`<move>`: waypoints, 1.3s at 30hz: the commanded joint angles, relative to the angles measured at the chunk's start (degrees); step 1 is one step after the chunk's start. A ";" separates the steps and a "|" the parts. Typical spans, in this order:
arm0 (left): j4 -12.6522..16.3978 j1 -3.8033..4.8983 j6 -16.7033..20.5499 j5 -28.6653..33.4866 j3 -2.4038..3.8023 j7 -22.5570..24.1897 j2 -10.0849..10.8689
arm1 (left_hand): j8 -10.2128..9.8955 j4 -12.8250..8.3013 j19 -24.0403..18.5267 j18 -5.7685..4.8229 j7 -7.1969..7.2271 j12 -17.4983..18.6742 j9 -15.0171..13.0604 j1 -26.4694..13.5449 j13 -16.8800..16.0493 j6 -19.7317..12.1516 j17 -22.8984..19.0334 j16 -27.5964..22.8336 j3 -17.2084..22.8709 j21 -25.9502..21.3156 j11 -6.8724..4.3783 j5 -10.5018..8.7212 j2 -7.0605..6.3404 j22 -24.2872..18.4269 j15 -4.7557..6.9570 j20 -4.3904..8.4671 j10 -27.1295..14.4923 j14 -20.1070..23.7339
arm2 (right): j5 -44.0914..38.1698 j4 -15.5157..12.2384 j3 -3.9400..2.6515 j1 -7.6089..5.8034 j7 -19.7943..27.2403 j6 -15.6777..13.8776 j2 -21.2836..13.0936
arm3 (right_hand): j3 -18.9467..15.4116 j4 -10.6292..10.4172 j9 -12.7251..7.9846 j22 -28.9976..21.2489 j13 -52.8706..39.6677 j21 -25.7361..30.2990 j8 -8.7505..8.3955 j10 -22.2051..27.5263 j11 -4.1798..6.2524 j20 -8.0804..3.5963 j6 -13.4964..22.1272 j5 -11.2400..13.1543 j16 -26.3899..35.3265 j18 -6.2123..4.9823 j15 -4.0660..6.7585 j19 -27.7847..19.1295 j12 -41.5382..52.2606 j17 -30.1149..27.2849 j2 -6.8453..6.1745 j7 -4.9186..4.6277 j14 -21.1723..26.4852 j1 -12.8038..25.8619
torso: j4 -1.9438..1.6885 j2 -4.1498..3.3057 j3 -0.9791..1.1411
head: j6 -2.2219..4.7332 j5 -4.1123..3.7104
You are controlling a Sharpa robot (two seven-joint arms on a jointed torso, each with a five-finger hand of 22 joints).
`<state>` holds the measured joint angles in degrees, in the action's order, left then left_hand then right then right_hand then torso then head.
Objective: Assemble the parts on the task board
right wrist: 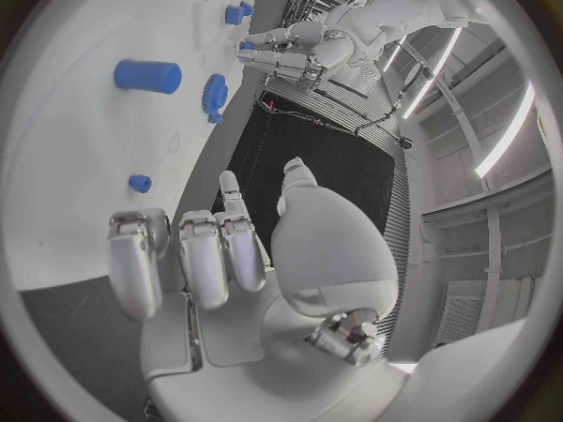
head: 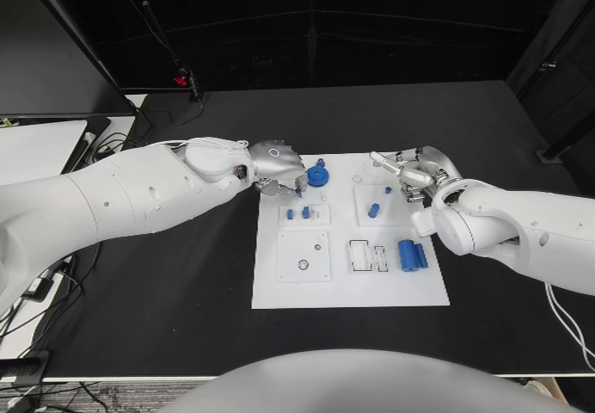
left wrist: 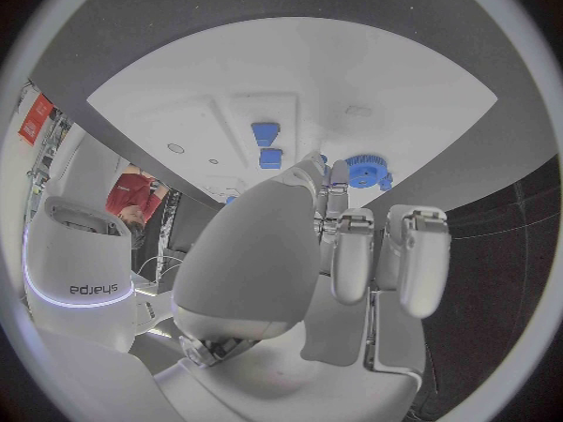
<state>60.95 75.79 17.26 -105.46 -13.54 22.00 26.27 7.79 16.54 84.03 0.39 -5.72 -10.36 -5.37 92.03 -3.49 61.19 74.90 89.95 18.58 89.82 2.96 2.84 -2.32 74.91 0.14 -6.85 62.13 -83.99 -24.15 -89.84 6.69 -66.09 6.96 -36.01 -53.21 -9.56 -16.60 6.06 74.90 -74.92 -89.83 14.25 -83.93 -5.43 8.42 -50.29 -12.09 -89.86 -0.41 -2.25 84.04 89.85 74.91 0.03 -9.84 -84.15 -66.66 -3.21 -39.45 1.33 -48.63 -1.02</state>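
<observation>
Black table (head: 186, 292) bearing the white task board (head: 350, 288), with blue parts (head: 412, 254) lying on it. Left hand (head: 275, 163), fingertips pinched on a small blue part, hovers beside the blue gear (head: 319, 177); right hand (head: 415, 172) spread and holding nothing above the board's far right edge.

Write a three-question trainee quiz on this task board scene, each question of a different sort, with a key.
1. True or false: the robot's left hand carries the blue toothed gear clear of the white rectangular task board.
2. Multiple choice: the two upright blue cylinders stand on the board nearest to
A. the left arm
B. the right arm
C. the board's far edge
3. Fill in: both hands hover at the board's ____ end, seen from the robot's head.

Key:
1. False; the gear sits on the board beside the left hand's fingers.
2. B
3. Far; the right hand holds nothing.
</observation>
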 commanded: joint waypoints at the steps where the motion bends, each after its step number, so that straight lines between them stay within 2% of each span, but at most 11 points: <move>1: -0.45 -0.02 -0.57 -0.15 0.03 0.01 -0.35 | 0.06 0.12 5.97 -0.39 -0.06 0.21 -0.10 -0.07 0.05 1.13 15.10 0.05 0.38 0.18 0.06 0.35 0.40 15.09 -0.13 0.46 0.43 -6.01 | 0.03 -0.17 -0.03 -0.07 0.37 0.46 0.00 | -0.29 0.08 0.09 14.91 -15.08 0.23 0.36 -6.07 -0.29 0.25 0.34 -0.35 -0.14 0.27 -0.13 5.61 0.15 15.09 0.17 -0.04 -5.85 -0.22 | 0.03 0.02 0.04 | -0.17 -0.08; 8: -1.04 -0.16 -0.48 -0.15 0.03 0.16 -0.85 | 0.00 0.12 5.97 -0.39 -0.07 0.30 -0.08 -0.08 0.05 1.08 15.10 0.05 0.45 0.18 0.06 0.35 0.38 15.09 -0.13 0.47 0.42 -6.01 | 0.03 -0.20 -0.03 -0.07 0.34 0.43 -0.03 | -0.30 0.08 0.09 14.92 -15.08 0.21 0.37 -6.07 -0.29 0.25 0.35 -0.36 -0.14 0.28 -0.14 5.62 0.15 15.09 0.17 -0.05 -5.85 -0.23 | 0.04 -0.02 -0.06 | -0.36 -0.36; 12: -1.28 -0.23 -0.78 -0.15 0.03 0.29 -1.16 | -0.03 0.13 5.97 -0.39 -0.08 0.35 -0.07 -0.08 0.05 1.05 15.10 0.05 0.52 0.18 0.06 0.35 0.42 15.09 -0.14 0.47 0.43 -6.01 | 0.02 -0.21 -0.03 -0.07 0.29 0.41 -0.10 | -0.30 0.08 0.09 14.92 -15.08 0.21 0.37 -6.07 -0.29 0.25 0.35 -0.36 -0.14 0.28 -0.14 5.62 0.15 15.09 0.17 -0.05 -5.85 -0.23 | -0.12 0.02 0.05 | -0.59 -0.45; 34: -1.89 -0.42 -3.39 -0.15 0.03 0.83 -1.57 | -0.21 0.18 5.97 -0.39 -0.22 0.67 -0.02 -0.22 0.04 0.91 15.10 0.05 0.77 0.18 0.20 0.33 0.36 15.09 -0.24 0.46 0.46 -6.01 | -0.02 -0.04 -0.02 -0.07 0.15 0.45 0.15 | -0.32 0.08 0.10 14.91 -15.08 0.23 0.40 -6.07 -0.29 0.25 0.37 -0.37 -0.14 0.27 -0.14 5.60 0.15 15.09 0.19 -0.05 -5.85 -0.25 | -0.02 -0.04 -0.02 | -0.95 -0.39; 39: -2.01 -0.43 -3.34 -0.15 0.03 1.01 -1.68 | -0.30 0.18 5.97 -0.39 -0.29 0.80 0.02 -0.29 0.04 0.82 15.10 0.05 0.87 0.18 0.26 0.34 0.36 15.09 -0.31 0.46 0.46 -6.01 | -0.02 -0.07 -0.02 -0.07 0.11 0.45 0.11 | -0.32 0.08 0.10 14.91 -15.08 0.23 0.40 -6.07 -0.29 0.25 0.37 -0.37 -0.14 0.27 -0.14 5.60 0.15 15.09 0.19 -0.05 -5.85 -0.25 | -0.04 -0.01 0.05 | -1.05 -0.43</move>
<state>59.04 75.47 15.27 -105.35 -13.41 22.43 24.65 7.46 16.70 84.03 0.38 -5.72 -9.86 -5.33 91.76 -3.48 61.19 74.90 89.95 19.06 89.82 3.17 2.94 -2.39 74.91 0.13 -6.85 62.34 -84.00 -24.16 -89.81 6.69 -66.09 6.91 -35.95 -53.09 -9.56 -16.60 6.10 74.90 -74.92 -89.83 14.25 -83.93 -5.43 8.42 -50.29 -12.09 -89.86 -0.42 -2.25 84.04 89.86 74.91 0.03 -9.84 -84.15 -66.66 -3.25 -39.45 1.34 -49.64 -1.43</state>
